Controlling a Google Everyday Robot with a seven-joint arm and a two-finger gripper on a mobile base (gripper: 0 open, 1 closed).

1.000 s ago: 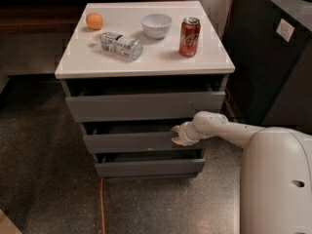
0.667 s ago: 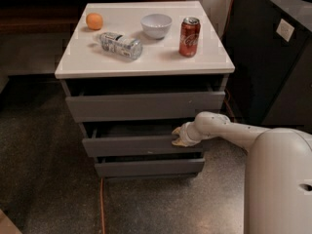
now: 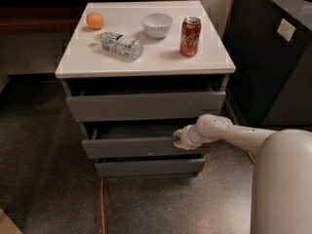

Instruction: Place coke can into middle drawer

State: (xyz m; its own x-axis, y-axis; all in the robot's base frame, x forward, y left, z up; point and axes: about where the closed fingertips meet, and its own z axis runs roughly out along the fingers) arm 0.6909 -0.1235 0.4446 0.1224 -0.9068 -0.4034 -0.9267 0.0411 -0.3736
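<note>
middle drawer point(image 3: 131, 147) drawn slightly further out than before, dark gap above its front wider, gripper point(image 3: 179, 139) at the front's upper right edge, shifted slightly lower

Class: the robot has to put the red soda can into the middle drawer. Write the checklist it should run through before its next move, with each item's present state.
1. Flat grey middle drawer open wide enough for the can: probably not ok; only a narrow dark gap shows behind its front.
2. Gripper at that drawer's upper right edge: ok.
3. Small red aluminium coke can upright on the white tabletop: ok.
4. Room around the can for a grasp: ok; the round white bowl stands apart on its left.
5. Clear plastic bottle, lying on its side, away from the can: ok.
6. Drawer tray free inside: cannot tell, it is in shadow.
</note>
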